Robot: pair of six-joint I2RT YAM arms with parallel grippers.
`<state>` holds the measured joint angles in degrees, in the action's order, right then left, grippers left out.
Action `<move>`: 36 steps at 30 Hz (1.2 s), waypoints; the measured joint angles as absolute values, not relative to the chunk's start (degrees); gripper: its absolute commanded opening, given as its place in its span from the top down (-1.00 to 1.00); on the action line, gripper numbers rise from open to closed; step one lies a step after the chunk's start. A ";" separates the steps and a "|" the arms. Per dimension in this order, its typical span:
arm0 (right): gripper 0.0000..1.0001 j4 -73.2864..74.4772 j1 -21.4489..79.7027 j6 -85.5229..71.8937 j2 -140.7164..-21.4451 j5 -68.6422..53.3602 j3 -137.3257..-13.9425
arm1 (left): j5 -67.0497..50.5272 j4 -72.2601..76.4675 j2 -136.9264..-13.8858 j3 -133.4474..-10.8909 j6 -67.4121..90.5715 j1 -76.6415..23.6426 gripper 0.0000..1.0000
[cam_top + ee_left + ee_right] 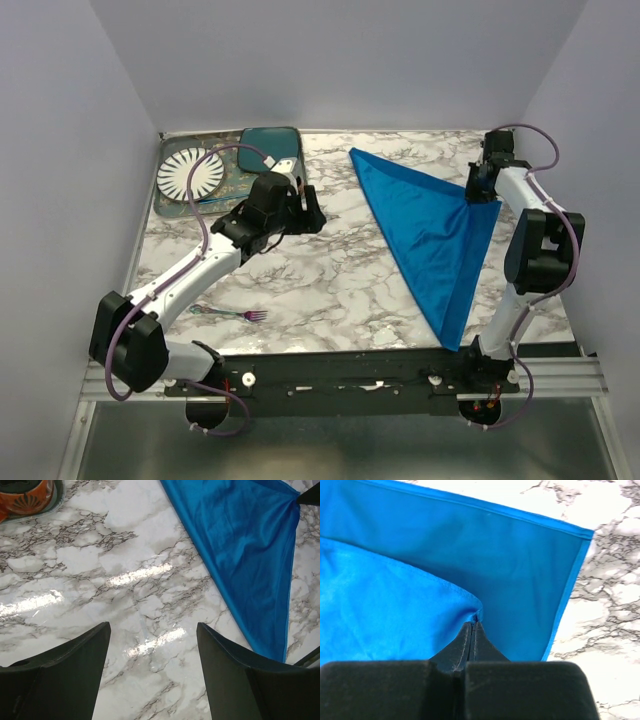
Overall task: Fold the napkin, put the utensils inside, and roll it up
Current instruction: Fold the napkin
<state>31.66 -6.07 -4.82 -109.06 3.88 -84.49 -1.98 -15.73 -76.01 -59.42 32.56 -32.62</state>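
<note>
The bright blue napkin [430,235] lies on the right half of the marble table as a long triangle, one corner lifted at the far right. My right gripper [482,183] is shut on that corner; in the right wrist view the napkin [420,580] bunches at the closed gripper tips [474,625]. My left gripper [312,215] is open and empty, high over bare marble left of the napkin; in the left wrist view the gripper [152,645] has the napkin [245,555] at its upper right. The fork [232,314] lies near the front left edge.
A tray [170,205] at the far left corner holds a striped white plate [190,174] and a dark teal plate [271,148]. An orange patterned bowl [25,495] shows in the left wrist view. Grey walls enclose the table on three sides.
</note>
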 measured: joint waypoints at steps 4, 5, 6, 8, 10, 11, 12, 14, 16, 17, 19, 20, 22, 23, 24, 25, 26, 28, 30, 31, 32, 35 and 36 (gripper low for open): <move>0.99 31.86 -6.83 -4.69 -110.63 5.13 -85.80 | -1.80 -16.01 -76.66 -60.66 31.09 -33.89 -0.60; 0.99 31.88 -7.01 -4.64 -111.02 5.28 -86.28 | -1.58 -16.01 -76.75 -60.84 30.70 -34.13 -0.60; 0.99 31.92 -7.18 -4.62 -111.37 5.37 -86.67 | -1.19 -16.12 -76.90 -61.17 30.15 -34.65 -0.60; 0.99 32.14 -7.68 -4.60 -112.36 5.65 -88.07 | -0.58 -16.12 -77.21 -61.56 29.47 -35.42 -0.60; 0.99 32.14 -8.14 -4.62 -113.25 6.24 -89.23 | -0.25 -16.16 -77.49 -61.65 28.86 -36.10 -0.60; 0.99 32.21 -8.54 -4.64 -113.62 6.57 -89.71 | -0.12 -16.19 -77.58 -61.65 28.69 -36.16 -0.61; 0.99 32.23 -8.82 -4.67 -113.80 6.59 -89.93 | 0.08 -16.21 -77.67 -61.67 28.47 -36.34 -0.60; 0.99 32.34 -9.72 -4.84 -113.99 6.59 -90.06 | 0.40 -16.21 -77.73 -61.67 28.25 -36.51 -0.60; 0.99 32.69 -10.31 -4.91 -114.26 6.59 -90.48 | 0.69 -16.21 -77.76 -61.67 28.05 -36.56 -0.61; 0.99 32.67 -10.63 -4.95 -114.61 6.59 -90.91 | 0.84 -16.21 -77.80 -61.67 27.94 -36.58 -0.60; 0.99 32.69 -11.03 -5.04 -115.15 6.59 -91.53 | 0.95 -16.27 -77.89 -61.71 27.79 -36.62 -0.60; 0.99 32.69 -11.22 -5.13 -115.44 6.59 -91.77 | 1.06 -16.27 -77.91 -61.71 27.79 -36.60 -0.60; 0.99 32.69 -11.40 -5.39 -115.77 6.61 -91.88 | 1.08 -16.38 -78.06 -61.80 27.66 -36.62 -0.60; 0.99 32.69 -11.66 -5.54 -115.92 6.59 -91.88 | 1.08 -16.38 -78.11 -61.84 27.66 -36.62 -0.60; 0.99 32.69 -11.75 -5.58 -115.98 6.59 -91.88 | 1.08 -16.40 -78.19 -61.93 27.66 -36.62 -0.61; 0.99 32.69 -11.75 -5.63 -116.16 6.59 -91.90 | 1.08 -16.40 -78.28 -62.04 27.66 -36.62 -0.60; 0.99 32.77 -11.77 -5.74 -116.44 6.59 -92.09 | 1.08 -16.38 -78.37 -62.11 27.66 -36.62 -0.60; 0.99 32.71 -11.88 -5.91 -116.95 6.59 -92.55 | 1.08 -16.40 -78.50 -62.13 27.66 -36.60 -0.60; 0.99 32.73 -12.12 -6.00 -117.12 6.59 -92.62 | 1.10 -16.40 -78.59 -62.13 27.66 -36.62 -0.60; 0.99 32.75 -12.38 -6.02 -117.19 6.59 -92.62 | 1.10 -16.40 -78.61 -62.13 27.66 -36.62 -0.61; 0.99 32.73 -12.56 -6.07 -117.23 6.61 -92.64 | 1.10 -16.40 -78.63 -62.15 27.66 -36.62 -0.61; 0.99 32.69 -12.99 -6.13 -117.58 6.63 -92.75 | 1.13 -16.40 -78.78 -62.15 27.66 -36.62 -0.61; 0.99 32.71 -13.13 -6.15 -117.69 6.63 -92.84 | 1.15 -16.40 -78.81 -62.15 27.64 -36.62 -0.61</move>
